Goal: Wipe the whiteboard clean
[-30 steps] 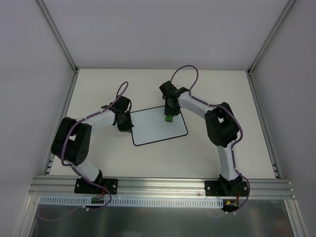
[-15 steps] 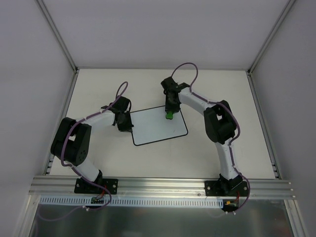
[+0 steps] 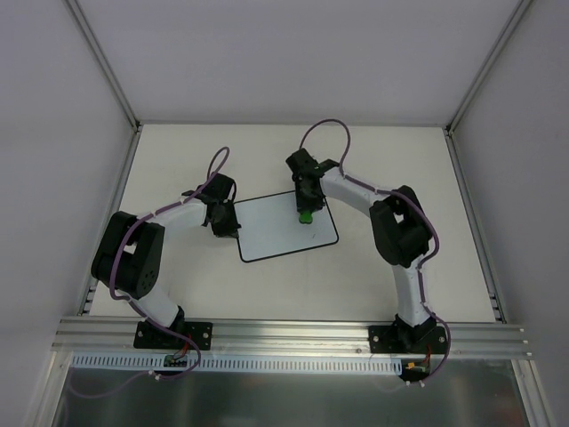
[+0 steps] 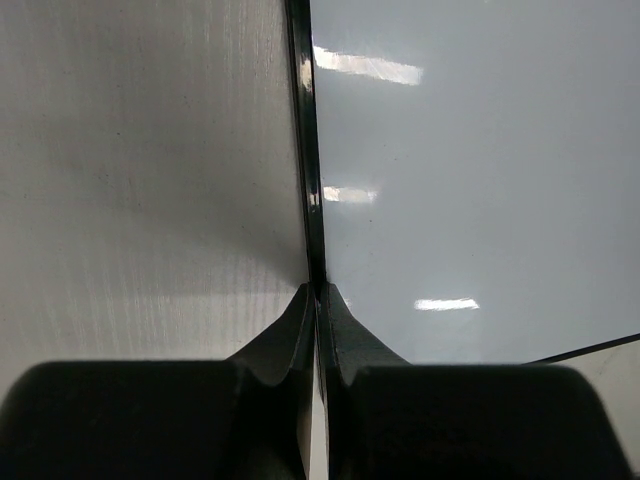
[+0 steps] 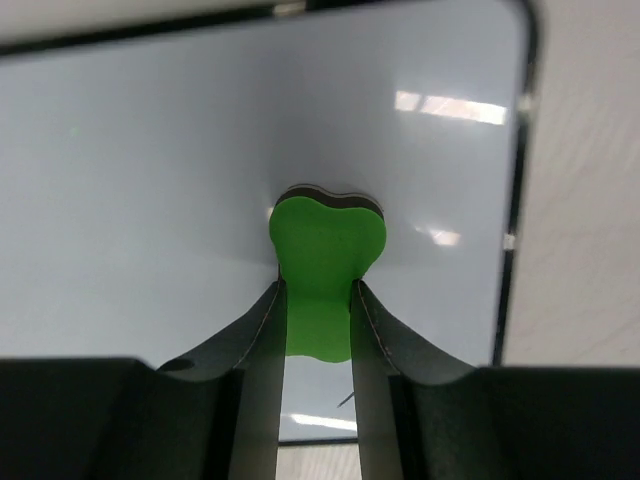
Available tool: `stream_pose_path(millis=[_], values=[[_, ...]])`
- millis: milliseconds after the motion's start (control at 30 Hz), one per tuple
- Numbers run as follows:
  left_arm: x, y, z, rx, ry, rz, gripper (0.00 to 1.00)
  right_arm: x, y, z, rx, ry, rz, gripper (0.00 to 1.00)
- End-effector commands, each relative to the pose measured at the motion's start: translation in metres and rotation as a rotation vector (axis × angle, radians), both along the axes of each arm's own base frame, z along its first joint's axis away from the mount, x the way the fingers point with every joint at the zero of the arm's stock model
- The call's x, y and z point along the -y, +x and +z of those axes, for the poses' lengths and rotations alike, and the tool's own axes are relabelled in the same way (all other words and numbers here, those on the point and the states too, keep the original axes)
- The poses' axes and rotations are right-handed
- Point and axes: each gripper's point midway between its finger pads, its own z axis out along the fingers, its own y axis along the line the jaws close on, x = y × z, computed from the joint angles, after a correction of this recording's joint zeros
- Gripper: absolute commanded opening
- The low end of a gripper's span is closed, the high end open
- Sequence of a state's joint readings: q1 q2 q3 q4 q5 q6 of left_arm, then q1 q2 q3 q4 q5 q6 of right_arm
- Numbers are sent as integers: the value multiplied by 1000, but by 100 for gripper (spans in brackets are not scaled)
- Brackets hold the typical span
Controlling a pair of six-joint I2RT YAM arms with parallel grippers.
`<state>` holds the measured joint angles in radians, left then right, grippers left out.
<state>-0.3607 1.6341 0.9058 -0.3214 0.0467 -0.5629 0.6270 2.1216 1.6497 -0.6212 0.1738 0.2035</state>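
Two fingers of our right gripper pinch the green eraser, and its dark underside rests on the whiteboard near the far right corner. Our left gripper is fully closed, with its tips meeting at the thin black rim on the board's left edge. We see the white surface catching streaks of glare. It lies flat and slightly skewed on the table, between our two arms.
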Motion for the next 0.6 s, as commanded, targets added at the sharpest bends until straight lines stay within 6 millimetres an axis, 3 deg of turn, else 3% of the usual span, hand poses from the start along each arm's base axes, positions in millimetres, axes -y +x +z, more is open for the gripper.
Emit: stream_pose_path(millis=[0,67,167,333,367,567], values=[[-10,-21,-17,-89,56,17,0,-27,-66,-10,-106,8,130,0],[-9,-20,-16,-86,52,29,0,-28,-85,-10,-109,18,139,0],[-9,-18,-15,-81,53,38,0,-12,-99,-11,-101,-6,111,0],[-10,-18,-15,-82,54,43,0,41,-98,-19,-80,-76,-5,0],[-11,-18,-15,-82,58,43,0,60,-102,-28,-104,-94,-50,0],[-12,-20,-16,-83,60,39,0,111,-95,-27,-91,-104,-172,1]])
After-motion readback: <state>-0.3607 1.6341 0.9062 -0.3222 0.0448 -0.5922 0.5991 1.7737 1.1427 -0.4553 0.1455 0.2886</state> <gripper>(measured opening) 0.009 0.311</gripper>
